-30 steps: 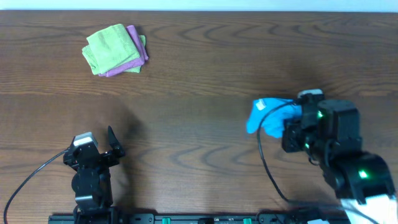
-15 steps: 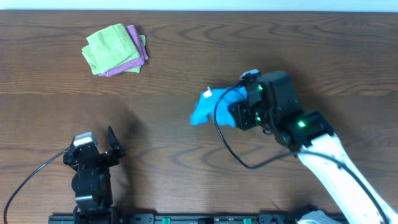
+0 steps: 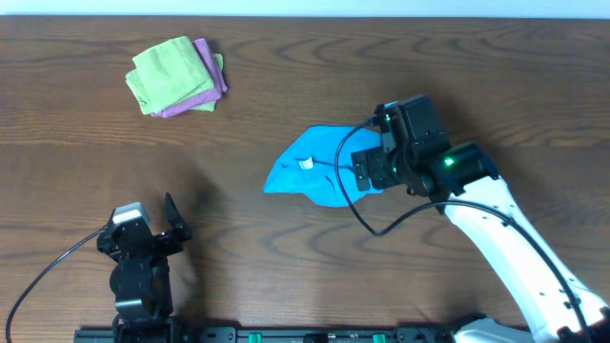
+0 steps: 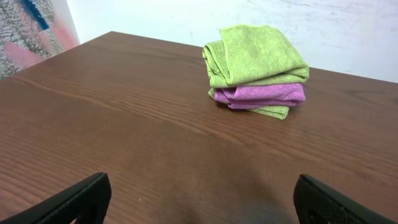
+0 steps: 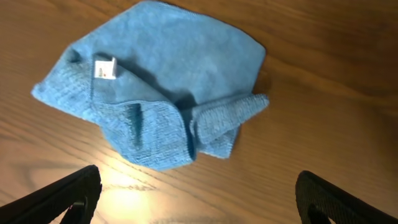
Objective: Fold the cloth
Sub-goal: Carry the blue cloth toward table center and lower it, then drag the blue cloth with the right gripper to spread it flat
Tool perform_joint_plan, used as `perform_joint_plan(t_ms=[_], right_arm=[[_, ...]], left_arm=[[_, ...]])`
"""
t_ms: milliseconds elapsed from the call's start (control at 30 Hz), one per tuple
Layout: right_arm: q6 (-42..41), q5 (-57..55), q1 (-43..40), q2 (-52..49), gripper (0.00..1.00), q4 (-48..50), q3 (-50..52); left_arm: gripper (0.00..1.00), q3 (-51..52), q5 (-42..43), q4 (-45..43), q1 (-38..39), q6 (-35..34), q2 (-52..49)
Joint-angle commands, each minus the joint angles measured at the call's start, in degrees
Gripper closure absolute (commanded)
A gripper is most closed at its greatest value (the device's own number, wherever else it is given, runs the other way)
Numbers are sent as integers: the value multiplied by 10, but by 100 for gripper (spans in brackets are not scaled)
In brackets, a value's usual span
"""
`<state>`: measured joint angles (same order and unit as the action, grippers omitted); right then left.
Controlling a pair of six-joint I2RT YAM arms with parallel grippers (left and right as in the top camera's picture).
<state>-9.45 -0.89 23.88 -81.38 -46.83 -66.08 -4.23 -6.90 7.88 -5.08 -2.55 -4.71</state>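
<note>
Overhead, the cloth [image 3: 305, 176] is seen crumpled on the table [image 3: 315, 76], just beside the right gripper [image 3: 368, 173]. It should be spread flat before an edge is pinched and carried over.

In the left wrist view, the left gripper [image 4: 205, 208] is held open and empty.

In the right wrist view, the fingers [image 5: 74, 193] are spread wide above the cloth, with nothing gripped or touched.

The cloth [image 5: 168, 81] is soft, matt, nubby microfibre on a smooth, faintly glossy wood-grain table [image 5: 323, 56].
</note>
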Motion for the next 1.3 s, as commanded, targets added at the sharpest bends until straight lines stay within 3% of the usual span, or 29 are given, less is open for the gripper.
perform_joint_plan(t_ms=[0,167,733,833,1267], right_arm=[[3,-19,-4,-26,1,5,-8],[3,-13,-9,-90,7,38,-8],[18,59,-14,-183,10,147,-9],[18,111,-15,-192,17,149,-9],[50,174,22,-193,17,114,-9]], left_arm=[[5,17,-10,8,2,11,4],[5,17,-10,9,2,11,4],[5,17,-10,8,2,11,4],[5,17,-10,8,2,11,4],[5,17,-10,8,2,11,4]])
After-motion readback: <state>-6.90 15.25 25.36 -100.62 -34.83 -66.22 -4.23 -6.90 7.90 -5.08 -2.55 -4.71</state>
